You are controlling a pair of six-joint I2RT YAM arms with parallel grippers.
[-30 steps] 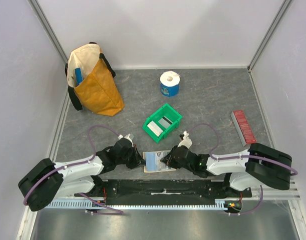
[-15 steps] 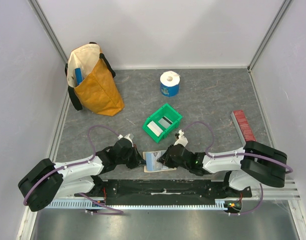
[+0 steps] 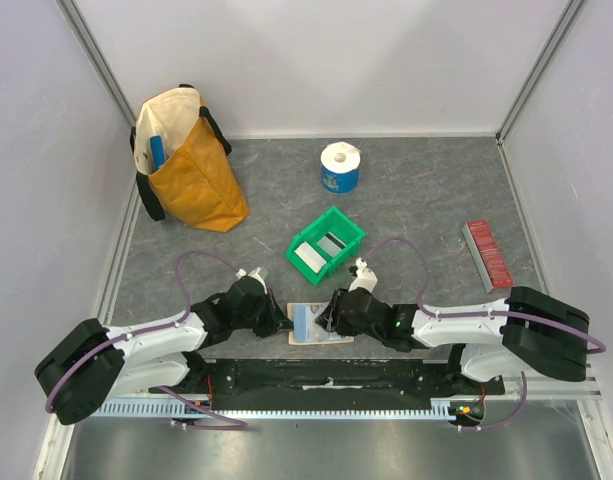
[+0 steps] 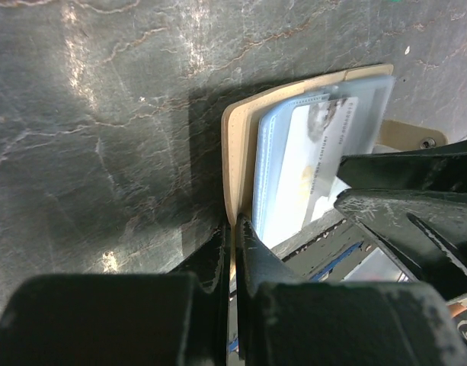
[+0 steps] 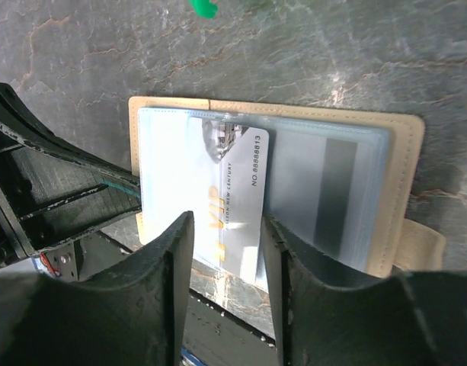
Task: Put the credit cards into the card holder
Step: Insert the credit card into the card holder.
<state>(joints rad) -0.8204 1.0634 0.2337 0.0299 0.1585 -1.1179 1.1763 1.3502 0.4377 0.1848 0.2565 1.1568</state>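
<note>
The card holder (image 3: pixel 316 325) lies open and flat on the tabletop, and both tools meet at it. The left tool (image 4: pixel 235 229) is at its left edge, clamped tight on the tan cover. It pins the holder in place.

The right tool (image 5: pixel 227 229) comes in from the holder's other side. Its fingers (image 5: pixel 176 252) stand partly apart and grip nothing. They straddle a white credit card (image 5: pixel 229 175) that lies on the clear pockets. That card's long axis runs nearly straight away from the right tool, a little skewed against the holder's edges. Its far end is close to the holder's far edge. Its near corner juts out past the holder's edge on the right tool's side. Whether the far end sits inside a sleeve or only on top of it, I cannot tell.

So the right tool is the one placed to act. Any push should probably go across the card's width, toward the left tool and deeper into the holder, against the left tool's hold.

Beyond the holder, farther from the arms, a green bin (image 3: pixel 358 232) holds two more credit cards (image 3: pixel 308 256).
</note>
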